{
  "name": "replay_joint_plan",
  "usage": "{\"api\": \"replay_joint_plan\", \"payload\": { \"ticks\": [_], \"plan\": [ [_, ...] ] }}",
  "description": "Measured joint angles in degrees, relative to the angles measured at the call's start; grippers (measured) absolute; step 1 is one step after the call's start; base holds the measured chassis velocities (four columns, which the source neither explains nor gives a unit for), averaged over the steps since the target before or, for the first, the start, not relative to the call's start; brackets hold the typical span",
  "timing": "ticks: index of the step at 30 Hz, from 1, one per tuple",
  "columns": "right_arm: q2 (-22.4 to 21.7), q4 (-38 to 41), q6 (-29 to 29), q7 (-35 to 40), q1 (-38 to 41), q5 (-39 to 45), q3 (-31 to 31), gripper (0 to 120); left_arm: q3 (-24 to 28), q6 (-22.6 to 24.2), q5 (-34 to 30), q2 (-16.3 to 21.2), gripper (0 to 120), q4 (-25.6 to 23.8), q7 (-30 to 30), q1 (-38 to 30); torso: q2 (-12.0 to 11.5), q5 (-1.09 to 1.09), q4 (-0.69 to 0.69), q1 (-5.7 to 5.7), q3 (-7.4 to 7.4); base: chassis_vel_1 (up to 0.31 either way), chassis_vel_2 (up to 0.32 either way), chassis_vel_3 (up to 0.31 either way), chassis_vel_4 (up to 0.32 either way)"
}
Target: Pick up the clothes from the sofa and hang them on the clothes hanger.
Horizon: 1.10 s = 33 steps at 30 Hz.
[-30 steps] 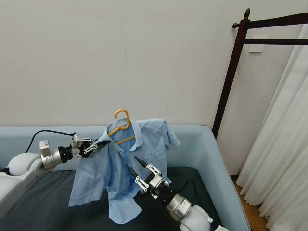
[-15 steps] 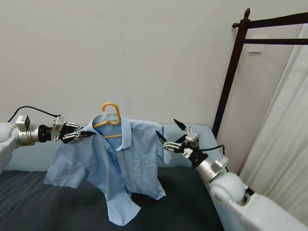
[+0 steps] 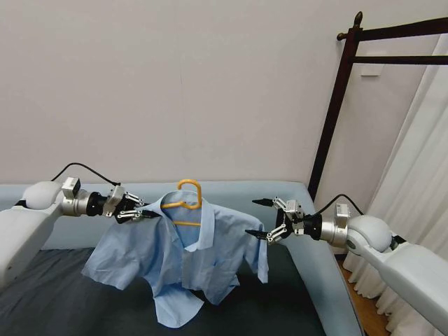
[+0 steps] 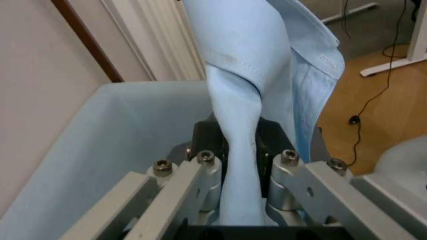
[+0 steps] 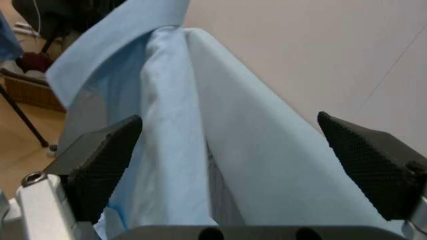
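Head view first: I see a light blue short-sleeved shirt (image 3: 189, 262) draped over a yellow hanger (image 3: 186, 204), lifted in the air in front of the pale blue sofa (image 3: 231, 192). Its hem hangs low over the dark seat cushion (image 3: 42, 301); I cannot tell whether it touches.

My left hand (image 3: 143, 212) reaches in from the left side and is clamped on the shirt at the shoulder, just beside the collar. From the left wrist view, a twisted band of blue fabric (image 4: 243, 125) runs straight down between the closed fingers (image 4: 205, 172).

My right hand (image 3: 253, 218) reaches in from the right side, level with the shirt's other shoulder. Its jaws stand wide apart, one fingertip above the sleeve edge and one below. From the right wrist view, the two dark pads (image 5: 107, 160) sit far apart with folds of the shirt (image 5: 167, 165) in the gap, gripping nothing.

A dark wooden clothes rack (image 3: 330, 129) stands against the wall beyond the sofa's right end, well apart from the shirt, with a white curtain (image 3: 413, 203) beside it.
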Motion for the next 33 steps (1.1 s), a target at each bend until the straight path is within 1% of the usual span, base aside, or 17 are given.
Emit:
{"api": "replay_joint_plan", "payload": {
  "ticks": [3, 5, 6, 12, 13, 16, 18, 19, 22, 24, 25, 28, 29, 30, 33],
  "plan": [
    [0.59, -1.33, -0.47, -1.61, 1.1, -0.56, -0.55, 99, 0.25, -0.23, 0.16, -0.44, 7, 0.23, -0.05, -0.05, 0.0, -0.01, 0.0, 0.0, 0.0, 0.0, 0.0, 0.0, 0.0],
    [0.96, -2.15, -0.93, -4.13, 1.5, -1.31, -0.57, 93, 0.49, -0.34, 0.16, -0.62, 7, 0.47, -0.1, -0.34, 0.0, -0.01, 0.0, 0.0, 0.0, 0.0, 0.0, 0.0, 0.0],
    [0.96, -2.15, -0.93, -4.13, 1.5, -1.31, -0.57, 93, 0.49, -0.34, 0.16, -0.62, 7, 0.47, -0.1, -0.34, 0.0, -0.01, 0.0, 0.0, 0.0, 0.0, 0.0, 0.0, 0.0],
    [2.12, -2.85, -3.01, -9.44, 1.41, -2.94, -0.02, 66, 0.87, -0.6, 0.11, -0.98, 7, 0.16, -0.23, -0.62, 0.0, -0.01, -0.01, 0.0, -0.01, 0.0, 0.0, 0.0, 0.0],
    [2.12, -2.85, -3.01, -9.44, 1.41, -2.94, -0.02, 66, 0.87, -0.6, 0.11, -0.98, 7, 0.16, -0.23, -0.62, 0.0, -0.01, -0.01, 0.0, -0.01, 0.0, 0.0, 0.0, 0.0],
    [2.89, -3.19, -4.07, -11.7, 1.38, -4.67, 0.59, 53, 0.97, -0.61, -0.05, -1.19, 7, -0.22, -0.29, -0.71, 0.0, -0.01, -0.01, 0.0, -0.01, 0.0, 0.0, 0.0, 0.0],
    [3.22, -3.62, -4.15, -12.51, 1.26, -5.26, 0.92, 46, 1.08, -0.61, -0.13, -1.19, 7, -0.46, -0.31, -0.87, 0.0, -0.01, -0.01, 0.0, -0.01, 0.0, 0.0, 0.0, 0.0],
    [3.22, -3.62, -4.15, -12.51, 1.26, -5.26, 0.92, 46, 1.08, -0.61, -0.13, -1.19, 7, -0.46, -0.31, -0.87, 0.0, -0.01, -0.01, 0.0, -0.01, 0.0, 0.0, 0.0, 0.0],
    [3.42, -4.05, -4.01, -13.57, 0.69, -5.47, 1.42, 30, 1.35, -0.62, -0.18, -0.93, 7, -0.88, -0.33, -0.92, 0.01, -0.01, -0.01, 0.0, -0.01, 0.0, 0.0, 0.0, 0.0],
    [3.36, -4.05, -3.97, -14.2, 0.43, -5.42, 1.67, 22, 1.35, -0.71, -0.18, -0.83, 7, -0.95, -0.34, -0.89, 0.01, -0.01, -0.01, -0.01, -0.01, 0.0, 0.0, 0.0, 0.0],
    [3.36, -4.05, -3.97, -14.2, 0.43, -5.42, 1.67, 22, 1.35, -0.71, -0.18, -0.83, 7, -0.95, -0.34, -0.89, 0.01, -0.01, -0.01, -0.01, -0.01, 0.0, 0.0, 0.0, 0.0],
    [3.24, -4.01, -3.96, -14.96, 0.29, -5.1, 2.05, 10, 1.31, -0.94, -0.36, -0.73, 7, -1.17, -0.35, -0.8, 0.01, -0.01, -0.01, -0.01, -0.01, 0.0, 0.0, 0.0, 0.0],
    [3.24, -4.01, -3.96, -14.96, 0.29, -5.1, 2.05, 10, 1.31, -0.94, -0.36, -0.73, 7, -1.17, -0.35, -0.8, 0.01, -0.01, -0.01, -0.01, -0.01, 0.0, 0.0, 0.0, 0.0],
    [3.15, -3.94, -3.94, -15.05, 0.27, -4.79, 2.16, 7, 1.27, -1.06, -0.58, -0.67, 7, -1.27, -0.35, -0.78, 0.01, -0.01, -0.01, -0.01, -0.01, 0.0, 0.0, 0.0, 0.0],
    [2.91, -3.38, -4.26, -15.26, 0.23, -3.76, 2.47, 7, 1.21, -2.12, -1.27, -0.3, 7, -1.42, -0.35, -0.75, 0.01, -0.01, -0.01, -0.01, -0.01, 0.0, 0.0, 0.0, 0.0]
  ]
}}
